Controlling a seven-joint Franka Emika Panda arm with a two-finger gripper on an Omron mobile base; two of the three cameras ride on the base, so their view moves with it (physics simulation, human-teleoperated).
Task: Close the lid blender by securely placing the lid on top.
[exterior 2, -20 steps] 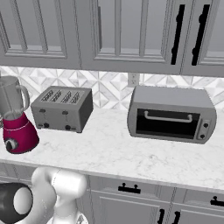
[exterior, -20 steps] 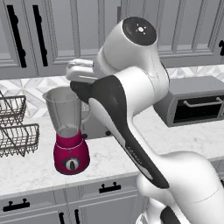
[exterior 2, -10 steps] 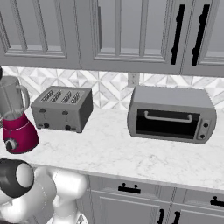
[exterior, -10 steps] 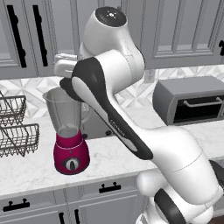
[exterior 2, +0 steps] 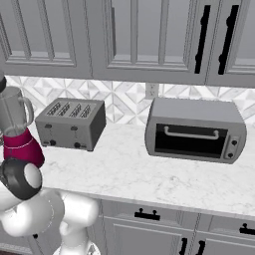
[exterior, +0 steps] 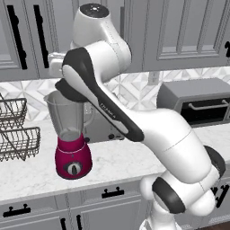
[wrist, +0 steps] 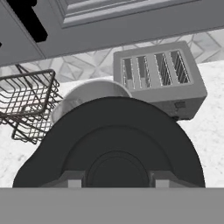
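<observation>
The blender (exterior: 72,148) stands on the counter at the left, with a crimson base, a grey dial and a clear jar (exterior: 67,116). It also appears at the left edge of the right base view, blender (exterior 2: 16,135). My gripper (wrist: 117,179) is shut on the dark round lid (wrist: 113,140). In the hand view the lid covers most of the jar's mouth, and the pale jar rim (wrist: 89,89) peeks out beyond it, up and to the left. From the left base camera the lid (exterior: 67,91) hangs just above the jar's top. Whether it touches the rim is unclear.
A grey four-slot toaster (exterior 2: 72,123) sits right of the blender, toaster (wrist: 159,81). A wire dish rack (exterior: 13,130) stands to its left, rack (wrist: 30,103). A toaster oven (exterior 2: 194,132) is further right. Upper cabinets hang close overhead.
The arm has swung left, carrying the lid from right of the jar to above its mouth. The blender and the base have stayed put.
</observation>
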